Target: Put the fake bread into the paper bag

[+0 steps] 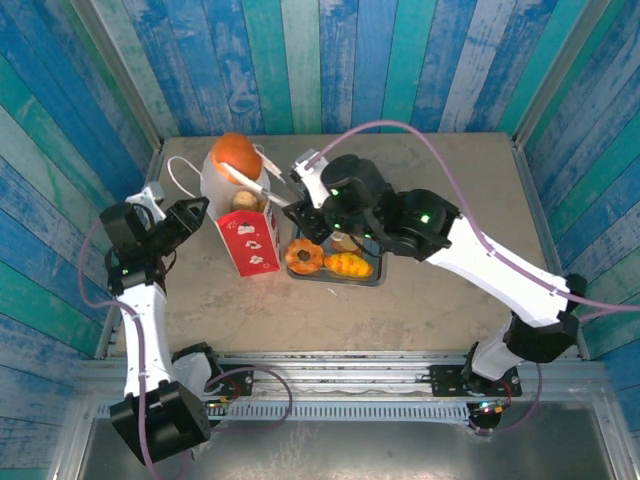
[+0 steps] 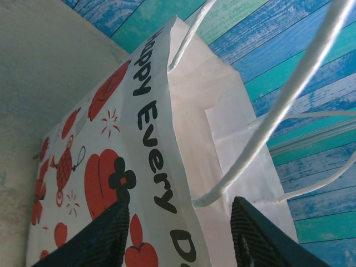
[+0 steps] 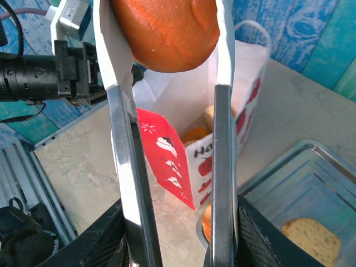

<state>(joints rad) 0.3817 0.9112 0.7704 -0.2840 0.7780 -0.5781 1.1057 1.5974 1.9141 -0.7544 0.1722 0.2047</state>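
Note:
The white paper bag (image 1: 250, 240) with red print stands open on the table, left of the tray, with bread (image 1: 243, 200) inside it. My right gripper (image 1: 300, 205) is shut on metal tongs (image 1: 262, 185), which pinch a round golden-brown bun (image 1: 236, 152) above the bag's mouth. In the right wrist view the bun (image 3: 167, 30) sits between the tong blades (image 3: 222, 167), over the bag (image 3: 222, 128). My left gripper (image 1: 195, 215) is at the bag's left side. Its fingers (image 2: 105, 233) stand apart astride the bag's corner (image 2: 150, 128) and a cord handle (image 2: 267, 122).
A grey metal tray (image 1: 380, 270) right of the bag holds a ring donut (image 1: 303, 256) and a croissant (image 1: 348, 265). The right arm reaches over the tray. Blue plank walls close in the table's back and sides.

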